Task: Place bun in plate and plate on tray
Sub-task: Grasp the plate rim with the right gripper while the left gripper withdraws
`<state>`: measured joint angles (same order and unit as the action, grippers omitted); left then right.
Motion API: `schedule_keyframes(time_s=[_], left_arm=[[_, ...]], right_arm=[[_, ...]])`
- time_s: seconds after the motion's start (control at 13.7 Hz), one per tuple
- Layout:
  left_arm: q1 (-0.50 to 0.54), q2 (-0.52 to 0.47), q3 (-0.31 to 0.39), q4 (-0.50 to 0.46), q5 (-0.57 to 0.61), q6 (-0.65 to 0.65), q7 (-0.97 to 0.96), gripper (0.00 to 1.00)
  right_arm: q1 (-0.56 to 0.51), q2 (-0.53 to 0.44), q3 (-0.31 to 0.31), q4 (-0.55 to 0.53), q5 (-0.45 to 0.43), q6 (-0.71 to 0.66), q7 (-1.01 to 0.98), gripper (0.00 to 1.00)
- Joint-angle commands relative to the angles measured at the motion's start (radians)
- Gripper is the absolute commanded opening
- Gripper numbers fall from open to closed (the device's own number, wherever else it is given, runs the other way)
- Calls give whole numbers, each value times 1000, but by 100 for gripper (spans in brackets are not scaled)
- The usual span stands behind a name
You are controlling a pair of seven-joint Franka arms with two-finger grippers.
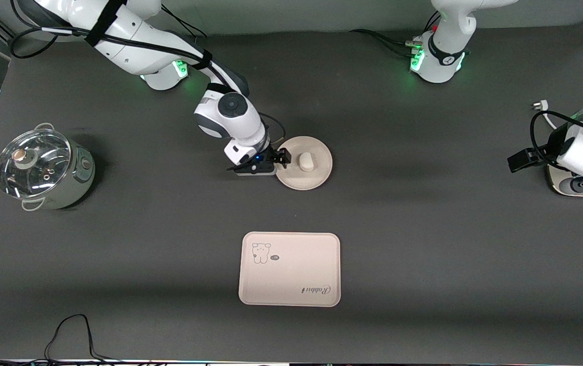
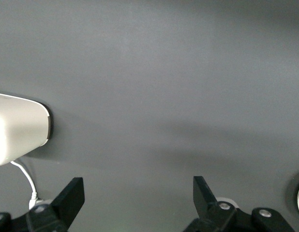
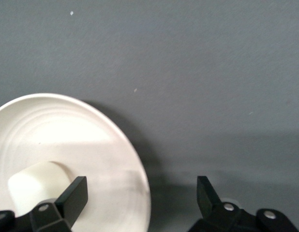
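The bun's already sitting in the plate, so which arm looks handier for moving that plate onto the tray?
The right one, probably. The right gripper is open at the plate rim, with the bun inside. The left gripper waits, open, at its own table end, away from the tray.

The bench (image 1: 423,244) wears a matt dark-grey covering, cloth-like. Plate (image 1: 316,175) and tray (image 1: 291,284) look smooth, matt cream. The bun (image 1: 305,161) is smooth and white. At nine o'clock, the pot (image 1: 75,188) is smooth pale grey-green under a clear glass lid (image 1: 32,162).
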<state>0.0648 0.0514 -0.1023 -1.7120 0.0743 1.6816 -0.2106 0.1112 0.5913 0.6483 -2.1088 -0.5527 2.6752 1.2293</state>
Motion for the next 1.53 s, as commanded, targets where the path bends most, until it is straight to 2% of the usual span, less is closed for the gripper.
schedule_keyframes(time_s=[0.0,0.44,0.51,0.66,1.17,1.24,1.46], left_arm=[[1,-21,-5,-8,-4,-19,48,100],[6,-19,-7,20,-10,-72,82,100],[3,-19,-8,20,-11,-80,80,100],[4,-19,-8,20,-14,-86,82,100],[-5,-1,-13,60,-21,-46,63,100],[-6,-2,-13,60,-21,-52,62,100],[-5,1,-11,74,-13,-45,63,100]], right_arm=[[19,27,5,23,-50,-1,70,99],[19,55,5,26,-107,-28,111,80],[19,58,4,26,-107,-28,113,74],[19,59,4,27,-107,-29,114,52],[-16,59,4,50,-101,-29,145,4],[-16,59,4,59,-99,-31,147,0],[-34,39,10,75,-93,-31,153,0]])
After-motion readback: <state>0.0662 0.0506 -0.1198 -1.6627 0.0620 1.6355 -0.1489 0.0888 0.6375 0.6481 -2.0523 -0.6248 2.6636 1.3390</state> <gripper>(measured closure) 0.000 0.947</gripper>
